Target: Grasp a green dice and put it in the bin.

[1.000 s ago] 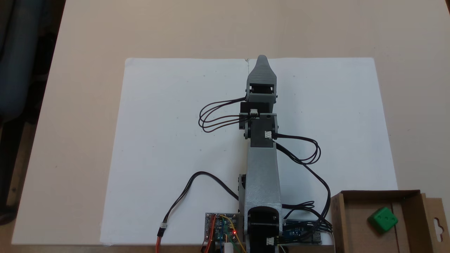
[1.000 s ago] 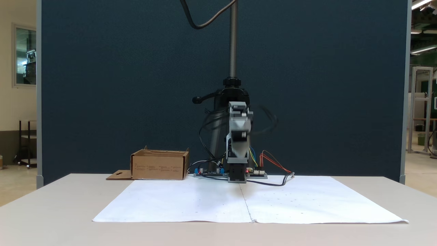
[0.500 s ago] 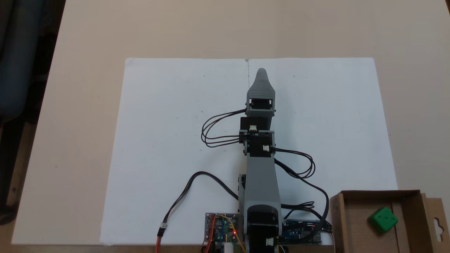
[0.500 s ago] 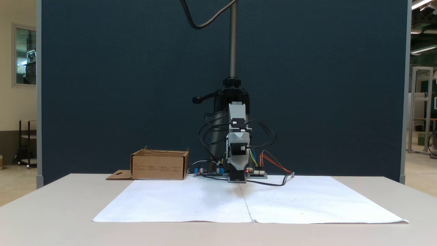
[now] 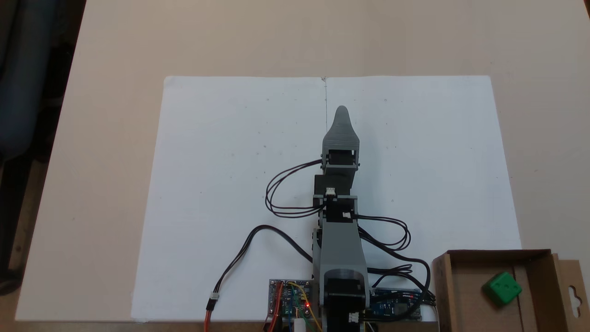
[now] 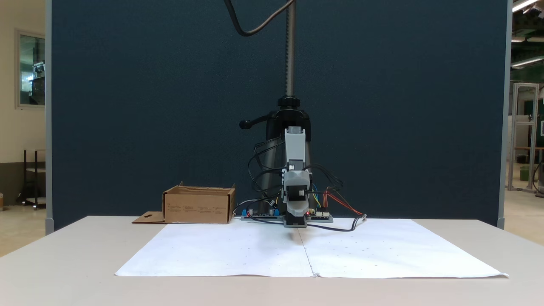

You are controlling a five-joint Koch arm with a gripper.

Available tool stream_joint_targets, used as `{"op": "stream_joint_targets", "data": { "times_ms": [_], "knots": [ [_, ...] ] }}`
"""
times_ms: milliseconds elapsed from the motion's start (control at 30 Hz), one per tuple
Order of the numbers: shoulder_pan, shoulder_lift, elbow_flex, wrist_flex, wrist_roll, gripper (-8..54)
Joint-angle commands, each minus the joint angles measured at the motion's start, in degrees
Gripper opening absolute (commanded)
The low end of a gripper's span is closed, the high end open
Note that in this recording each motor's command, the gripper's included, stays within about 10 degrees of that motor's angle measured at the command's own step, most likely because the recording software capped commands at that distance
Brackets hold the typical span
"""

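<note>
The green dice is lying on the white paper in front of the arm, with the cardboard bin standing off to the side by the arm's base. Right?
Not quite. The green dice is inside the bin, not on the white paper; a fixed view from above shows it. The bin does stand beside the arm's base.

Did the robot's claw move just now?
Yes. In a fixed view the gripper has pulled back from the white paper's far edge toward the arm's base; the green dice stays in the bin.

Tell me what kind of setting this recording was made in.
Probably a lab or workshop bench: a blue partition backs the table, a camera stand pole rises behind the arm, bare circuit boards sit at its base, and metal frames stand in the room beyond.
</note>
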Motion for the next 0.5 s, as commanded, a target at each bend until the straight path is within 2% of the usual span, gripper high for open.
{"op": "stream_joint_targets", "data": {
  "times_ms": [0,467],
  "knots": [
    [0.6,6.4,1.2,-9.6,2.2,44.5],
    [0.7,6.4,6.6,-33.1,2.4,44.9]
  ]
}}
